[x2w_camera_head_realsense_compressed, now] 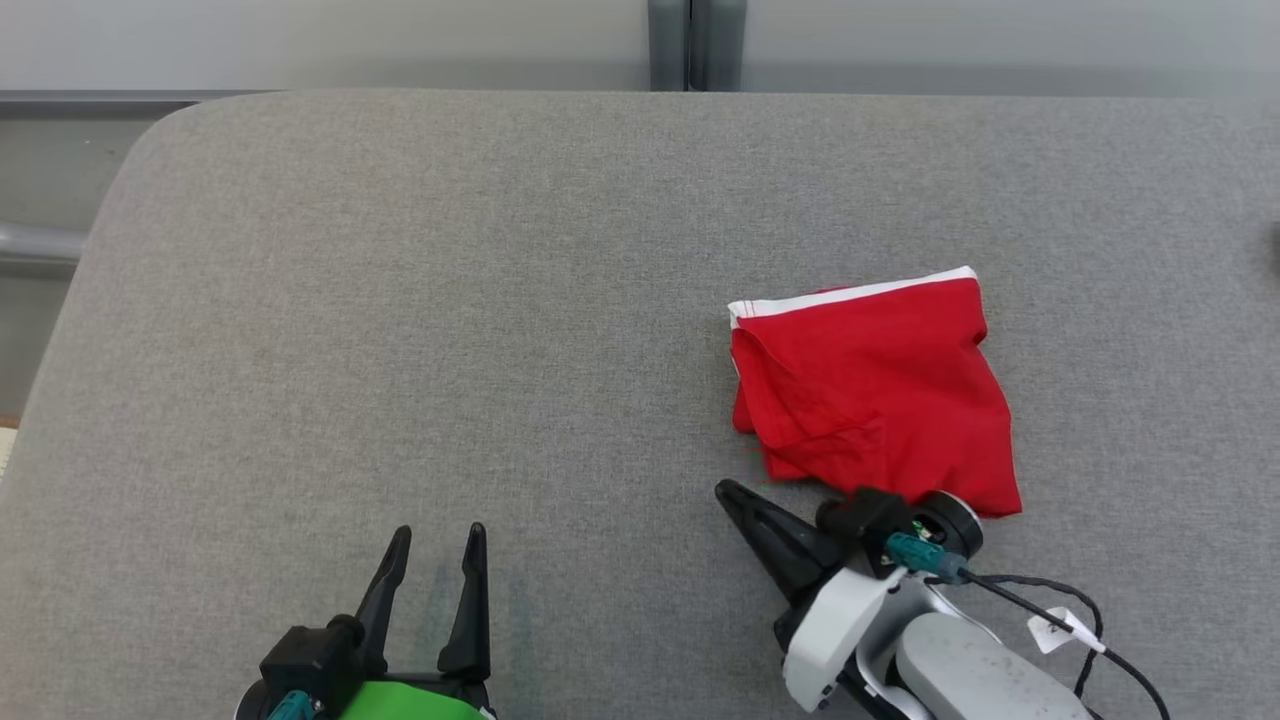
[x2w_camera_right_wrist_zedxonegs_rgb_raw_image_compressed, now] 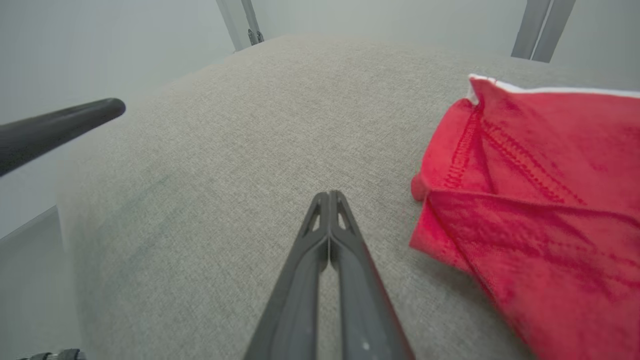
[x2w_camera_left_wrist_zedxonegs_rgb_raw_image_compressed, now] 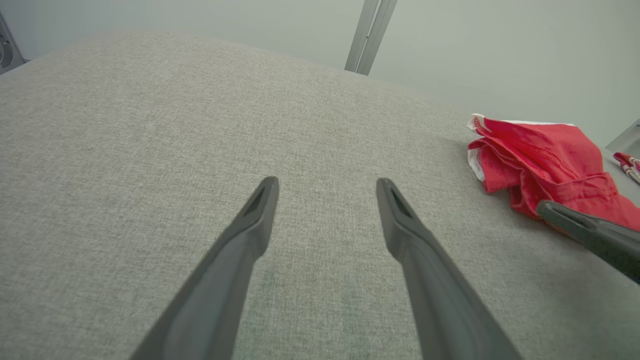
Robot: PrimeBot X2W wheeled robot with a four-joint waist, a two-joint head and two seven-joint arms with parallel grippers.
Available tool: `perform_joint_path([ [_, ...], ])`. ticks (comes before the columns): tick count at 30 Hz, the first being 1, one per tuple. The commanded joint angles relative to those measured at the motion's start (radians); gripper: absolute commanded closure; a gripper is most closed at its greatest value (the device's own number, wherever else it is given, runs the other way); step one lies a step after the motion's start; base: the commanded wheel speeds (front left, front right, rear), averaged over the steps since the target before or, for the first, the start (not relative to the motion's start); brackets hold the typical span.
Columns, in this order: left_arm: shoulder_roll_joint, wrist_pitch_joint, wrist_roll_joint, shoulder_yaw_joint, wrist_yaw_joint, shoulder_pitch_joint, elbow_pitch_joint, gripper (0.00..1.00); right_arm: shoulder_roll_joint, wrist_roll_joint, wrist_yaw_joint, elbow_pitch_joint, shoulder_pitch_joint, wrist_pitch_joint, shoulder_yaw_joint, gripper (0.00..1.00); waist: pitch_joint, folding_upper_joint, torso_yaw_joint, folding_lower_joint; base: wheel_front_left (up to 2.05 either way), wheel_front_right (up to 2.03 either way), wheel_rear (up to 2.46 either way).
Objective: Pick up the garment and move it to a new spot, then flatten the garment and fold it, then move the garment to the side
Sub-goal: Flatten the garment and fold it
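Observation:
The garment (x2w_camera_head_realsense_compressed: 875, 385) is red with a white band along its far edge, and it lies folded into a rough square on the right half of the grey surface; it also shows at the right of both wrist views (x2w_camera_left_wrist_zedxonegs_rgb_raw_image_compressed: 545, 160) (x2w_camera_right_wrist_zedxonegs_rgb_raw_image_compressed: 540, 200). My right gripper (x2w_camera_head_realsense_compressed: 728, 492) is shut with nothing in it, its tips just left of the garment's near corner and apart from the cloth (x2w_camera_right_wrist_zedxonegs_rgb_raw_image_compressed: 329, 196). Down at the lower left my left gripper (x2w_camera_head_realsense_compressed: 438, 535) stands open and empty, well away from the garment (x2w_camera_left_wrist_zedxonegs_rgb_raw_image_compressed: 327, 185).
The grey padded table (x2w_camera_head_realsense_compressed: 400, 300) spreads wide to the left and beyond the garment. Its rounded left edge (x2w_camera_head_realsense_compressed: 60, 330) drops to the floor. A pale wall with a metal post (x2w_camera_head_realsense_compressed: 695, 45) stands behind. A black cable (x2w_camera_head_realsense_compressed: 1060, 600) trails from my right wrist.

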Motion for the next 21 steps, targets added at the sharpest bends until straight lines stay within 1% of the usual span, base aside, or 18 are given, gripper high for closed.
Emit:
perform_joint_path([
  [1,0.003,-0.002,0.001,0.003,0.007,0.011,0.004,0.0,0.015,-0.012,0.0,0.0,-0.012,-0.002,0.008,1.0,-0.006,0.0,-0.007,0.0,0.0,0.0,0.0],
  [4,0.003,-0.002,0.001,0.002,0.007,0.007,0.001,0.0,0.043,0.004,0.0,-0.032,-0.011,-0.002,-0.012,1.0,-0.014,0.0,-0.013,0.0,0.0,0.0,0.0],
  [8,0.003,-0.002,-0.001,0.013,0.01,0.033,0.006,0.0,0.031,-0.007,0.0,-0.101,0.045,-0.002,-0.08,1.0,-0.058,0.0,-0.033,0.0,0.0,0.0,0.0],
  [12,0.003,-0.002,0.005,0.032,0.009,0.072,0.005,0.0,-0.017,-0.039,0.0,-0.192,0.127,-0.002,-0.185,1.0,-0.111,0.0,-0.063,0.0,0.0,0.0,0.0],
  [14,0.003,-0.002,0.003,0.041,0.013,0.088,0.001,0.0,-0.04,-0.052,0.0,-0.218,0.168,-0.002,-0.239,1.0,-0.126,0.0,-0.076,0.0,0.0,0.0,0.0],
  [16,0.002,-0.002,0.001,0.042,0.012,0.095,-0.004,0.0,-0.063,-0.063,0.0,-0.216,0.191,-0.002,-0.287,1.0,-0.129,0.0,-0.084,0.0,0.0,0.0,0.0],
  [19,0.003,-0.002,0.0,0.03,0.007,0.081,-0.012,0.0,-0.089,-0.079,0.0,-0.183,0.185,-0.002,-0.328,1.0,-0.108,0.0,-0.084,0.0,0.0,0.0,0.0],
  [21,0.003,-0.002,0.002,0.016,0.003,0.061,-0.011,0.0,-0.083,-0.06,0.0,-0.153,0.16,-0.002,-0.341,1.0,-0.089,0.0,-0.077,0.0,0.0,0.0,0.0],
])
